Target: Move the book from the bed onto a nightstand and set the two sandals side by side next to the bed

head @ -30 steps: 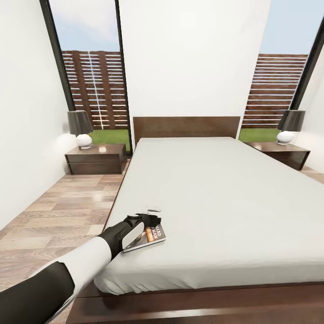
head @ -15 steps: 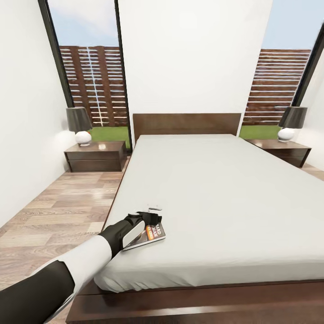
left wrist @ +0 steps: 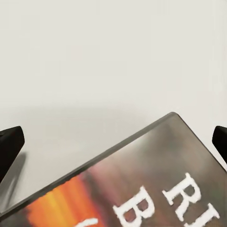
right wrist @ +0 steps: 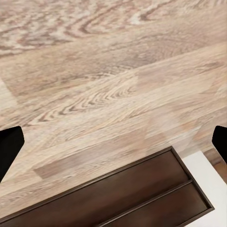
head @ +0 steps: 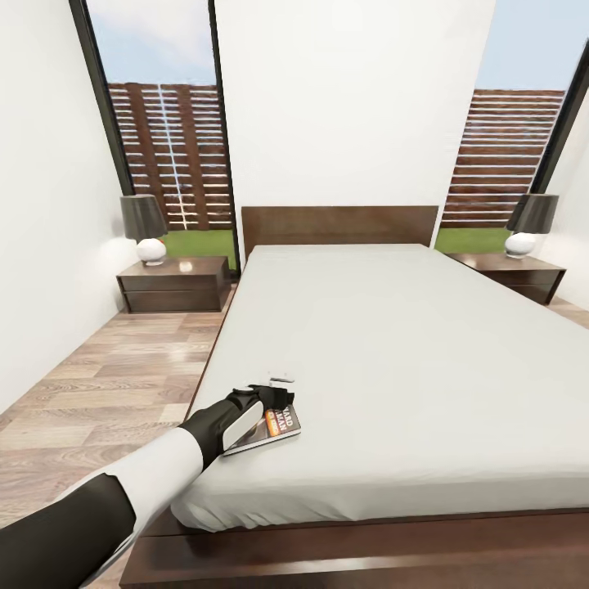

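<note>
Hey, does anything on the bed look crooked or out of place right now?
Only the book: it lies askew near the bed's front left corner, turned at an angle to the mattress edges, with the left tool over it. The mattress otherwise looks smooth and bare.

The left arm (head: 123,491) reaches forward and inward from the lower left of the head view, black at the upper part, white along the forearm, black again at the wrist. Its left gripper (head: 274,401) is held low, pointing steeply down. In the left wrist view its two dark fingertips (left wrist: 10,146) stand wide apart at either side. In the right wrist view the right gripper's fingertips (right wrist: 9,146) are likewise spread wide, pointing downward.
</note>
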Tool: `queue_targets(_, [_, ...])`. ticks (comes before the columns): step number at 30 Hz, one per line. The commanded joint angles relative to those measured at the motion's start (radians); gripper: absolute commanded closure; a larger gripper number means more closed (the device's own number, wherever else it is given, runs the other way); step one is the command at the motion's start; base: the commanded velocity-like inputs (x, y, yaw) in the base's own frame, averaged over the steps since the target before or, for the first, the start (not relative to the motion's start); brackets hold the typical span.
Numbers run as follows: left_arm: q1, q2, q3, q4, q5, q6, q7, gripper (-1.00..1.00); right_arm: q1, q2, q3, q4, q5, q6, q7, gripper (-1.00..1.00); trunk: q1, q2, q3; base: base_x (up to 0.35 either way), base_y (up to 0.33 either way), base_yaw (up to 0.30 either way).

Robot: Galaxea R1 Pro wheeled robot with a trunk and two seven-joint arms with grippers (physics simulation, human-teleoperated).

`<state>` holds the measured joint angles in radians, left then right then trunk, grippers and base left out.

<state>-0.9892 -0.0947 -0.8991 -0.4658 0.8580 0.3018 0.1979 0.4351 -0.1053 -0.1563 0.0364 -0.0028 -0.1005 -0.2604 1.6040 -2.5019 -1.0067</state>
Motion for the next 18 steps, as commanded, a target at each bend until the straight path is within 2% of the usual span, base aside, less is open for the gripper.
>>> queue_targets(1, [0.009, 0.001, -0.007, 0.018, 0.021, 0.0, 0.009, -1.0, -0.001, 0.0, -0.006, 0.002, 0.0, -0.008, 0.0, -1.0, 0.0, 0.0, -0.001, 0.0, 0.0, 0.0])
queue_targets(18, [0.009, 0.001, -0.007, 0.017, 0.021, 0.0, 0.009, -1.0, -0.001, -0.001, -0.007, 0.002, 0.0, -0.008, 0.0, -1.0, 0.0, 0.0, -0.001, 0.0, 0.0, 0.0])
